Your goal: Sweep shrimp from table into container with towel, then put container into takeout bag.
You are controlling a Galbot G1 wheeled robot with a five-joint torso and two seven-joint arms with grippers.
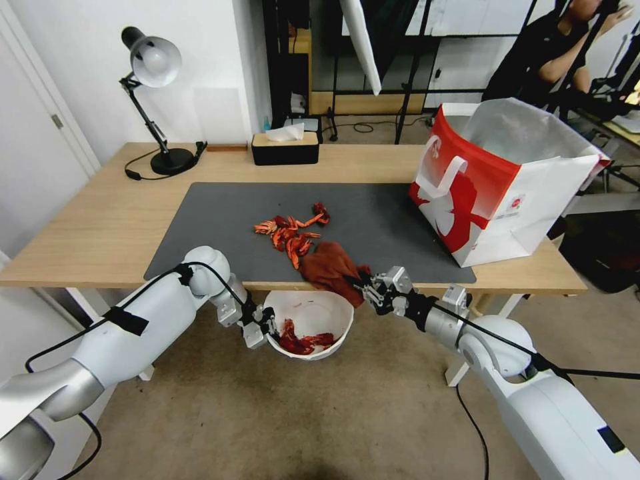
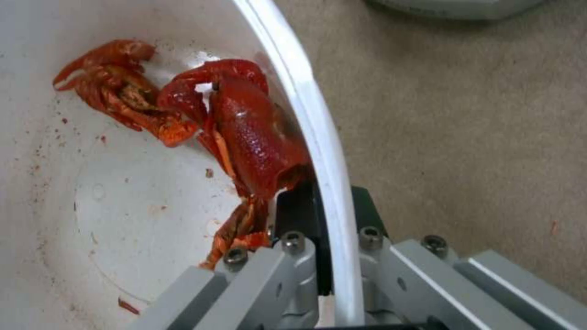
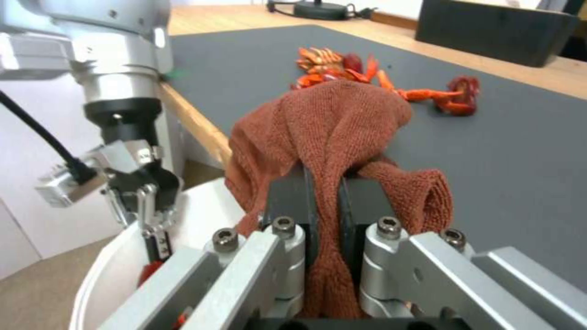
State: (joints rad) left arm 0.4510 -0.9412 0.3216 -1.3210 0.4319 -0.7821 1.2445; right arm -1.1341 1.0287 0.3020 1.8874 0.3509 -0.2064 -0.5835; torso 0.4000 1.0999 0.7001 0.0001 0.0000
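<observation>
Below the tabletop (image 1: 100,220) edge, lower centre, the left hand (image 1: 261,331) pinches the bowl (image 1: 333,308) rim to catch shrimp (image 1: 291,235); the right hand (image 1: 371,289) clamps the towel (image 1: 327,265) for sweeping.

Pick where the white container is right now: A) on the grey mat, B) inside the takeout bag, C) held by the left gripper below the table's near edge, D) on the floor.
C: the left gripper clamps the rim of the container, hanging just under the table edge.
</observation>
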